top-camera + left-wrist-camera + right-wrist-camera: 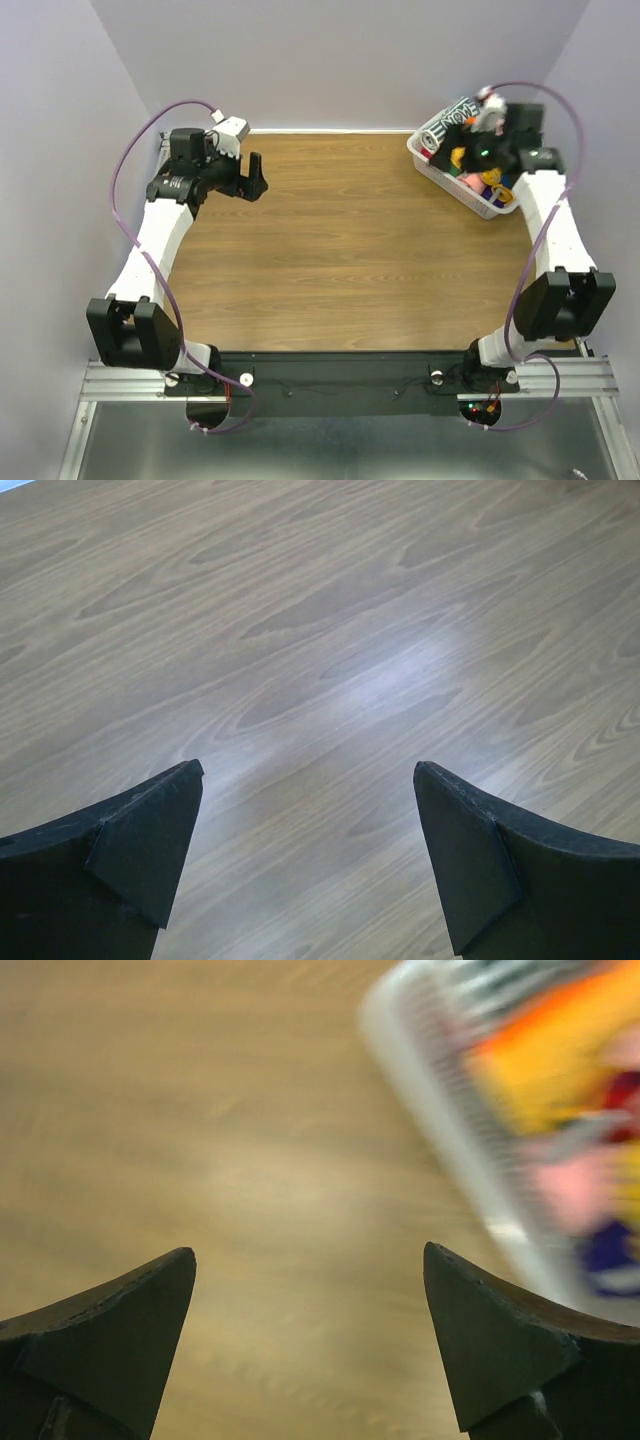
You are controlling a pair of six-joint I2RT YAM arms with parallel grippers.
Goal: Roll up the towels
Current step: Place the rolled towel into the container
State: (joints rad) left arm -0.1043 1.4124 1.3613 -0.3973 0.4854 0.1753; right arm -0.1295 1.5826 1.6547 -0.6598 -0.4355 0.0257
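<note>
Robotics lab test cell: plain white walls (340,60) enclose a wood-grain table (340,260); aluminium mounting rail (120,383) at its near edge.

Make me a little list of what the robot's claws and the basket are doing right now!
Table: wooden
Basket: white, at the table's far right corner
Left claw: open, holding nothing, over the wood
Right claw: open, holding nothing, near the basket's edge
Pink towel: in the basket, blurry
Blue towel: in the basket, blurry
Rolling: not happening right now
</note>
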